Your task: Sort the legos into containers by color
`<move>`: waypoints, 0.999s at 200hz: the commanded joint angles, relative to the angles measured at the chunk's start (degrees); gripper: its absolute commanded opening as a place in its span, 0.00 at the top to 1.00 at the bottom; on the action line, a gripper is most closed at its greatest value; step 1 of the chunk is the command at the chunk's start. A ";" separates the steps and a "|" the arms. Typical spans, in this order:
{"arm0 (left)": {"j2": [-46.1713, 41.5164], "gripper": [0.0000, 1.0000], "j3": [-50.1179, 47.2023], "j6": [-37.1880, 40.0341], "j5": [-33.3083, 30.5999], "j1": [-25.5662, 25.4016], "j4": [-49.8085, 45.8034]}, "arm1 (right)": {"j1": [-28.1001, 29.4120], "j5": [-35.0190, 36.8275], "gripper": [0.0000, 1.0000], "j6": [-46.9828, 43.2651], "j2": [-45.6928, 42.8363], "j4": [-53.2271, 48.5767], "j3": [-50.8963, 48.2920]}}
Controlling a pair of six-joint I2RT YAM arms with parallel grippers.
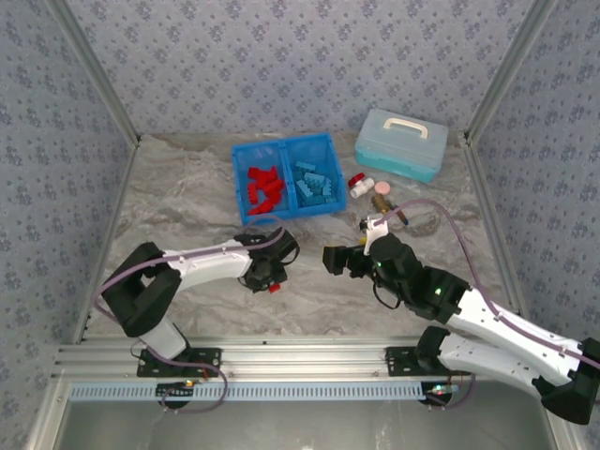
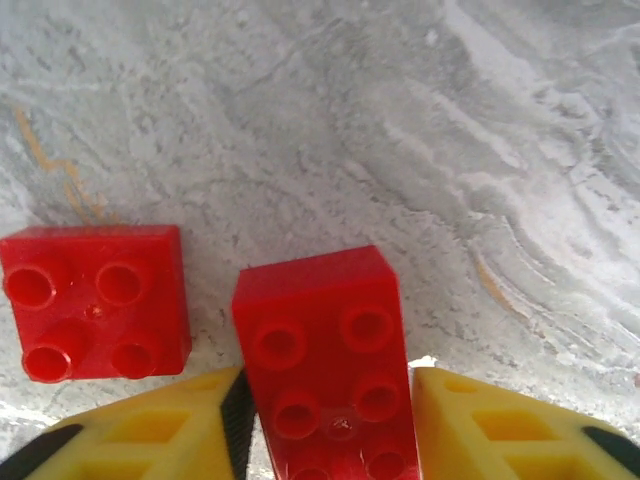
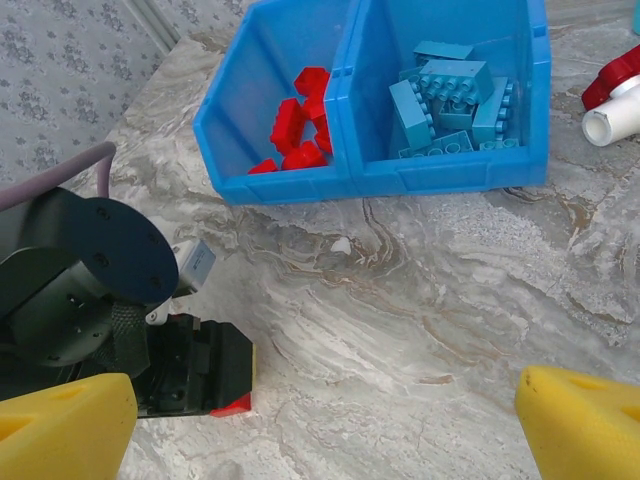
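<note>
- Blue bin (image 3: pixel 450 172) far back on the marble table (image 3: pixel 420 300): red legos (image 3: pixel 300 125) in left compartment, light blue legos (image 3: pixel 445 100) in right.
- Right gripper (image 3: pixel 328 380) spread wide over bare marble.
- Left gripper (image 2: pixel 328 375) pinching a long red brick (image 2: pixel 320 320).
- Square red brick (image 2: pixel 95 300) just beside, loose.

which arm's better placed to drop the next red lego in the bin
Left. The left jaws sit against both sides of a red brick, with a second red brick beside it. The right jaws hang open over bare table, holding nothing.
</note>
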 commanded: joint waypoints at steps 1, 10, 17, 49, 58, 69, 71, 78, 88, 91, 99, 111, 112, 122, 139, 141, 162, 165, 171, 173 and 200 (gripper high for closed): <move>-0.56 0.60 1.36 0.19 -2.69 0.10 -6.88 | -0.30 1.40 0.00 0.98 -0.63 -1.54 0.49; -1.61 0.63 1.16 0.17 -3.34 0.16 -7.01 | -0.30 1.49 0.00 1.26 -0.71 -1.53 0.45; -2.54 0.65 1.38 0.44 -3.86 0.16 -7.11 | -0.38 1.48 0.00 1.41 -0.69 -1.52 0.37; -7.20 0.68 4.93 5.39 -7.03 0.24 -8.57 | -0.40 1.56 0.00 1.66 -0.78 -1.48 0.49; -8.18 0.68 6.84 7.16 -8.88 0.40 -10.19 | -0.40 1.57 0.00 1.64 -0.76 -1.46 0.62; -9.24 0.69 9.62 10.04 -12.36 0.81 -12.04 | -0.43 1.66 0.00 1.64 -0.73 -1.28 0.67; -9.46 0.69 10.09 10.57 -12.99 0.87 -12.28 | -0.46 1.66 0.00 1.59 -0.70 -1.20 0.64; -9.81 0.69 12.13 12.33 -15.35 1.47 -13.35 | -0.47 1.74 0.00 1.67 -0.66 -1.13 0.63; -10.08 0.69 15.12 15.40 -18.12 2.59 -14.32 | -0.63 1.66 0.00 1.64 -0.65 -0.94 0.72; -10.05 0.69 15.96 16.29 -19.06 2.97 -14.44 | -0.63 1.66 0.00 1.70 -0.61 -0.89 0.67; -9.91 0.69 18.36 18.45 -21.51 4.17 -14.82 | -0.62 1.50 0.00 1.94 -0.52 -1.07 0.94; -9.03 0.70 21.91 21.56 -24.18 5.99 -14.77 | -0.57 1.24 0.00 2.34 -0.61 -1.35 1.21; -8.90 0.70 22.13 21.80 -24.30 6.16 -14.72 | -0.56 1.28 0.00 2.34 -0.65 -1.38 1.27; -7.68 0.70 24.78 24.42 -24.80 8.10 -13.51 | -0.61 1.13 0.00 2.38 -0.62 -1.90 1.54; -4.88 0.72 28.12 29.94 -23.37 11.10 -9.37 | -0.48 1.18 0.00 2.34 -0.95 -2.72 1.87; -4.52 0.72 28.63 30.59 -23.12 11.50 -8.91 | -0.47 1.14 0.00 2.34 -1.00 -2.83 1.90; 1.73 0.72 35.19 33.48 -21.80 15.69 -9.37 | -0.40 1.05 0.00 4.56 -1.81 -3.77 2.08; 2.88 0.71 36.46 33.87 -21.54 16.40 -9.79 | -0.43 1.00 0.00 4.66 -1.94 -3.85 2.05; 5.14 0.71 38.73 34.69 -21.09 17.36 -10.50 | -0.46 0.96 0.00 5.00 -2.31 -4.15 2.04; 5.98 0.72 39.67 35.05 -21.04 17.68 -10.77 | -0.43 0.93 0.00 5.09 -2.41 -4.20 2.03; 15.91 0.71 50.37 39.51 -20.66 19.65 -14.22 | -0.19 0.67 0.00 6.06 -3.62 -4.94 1.36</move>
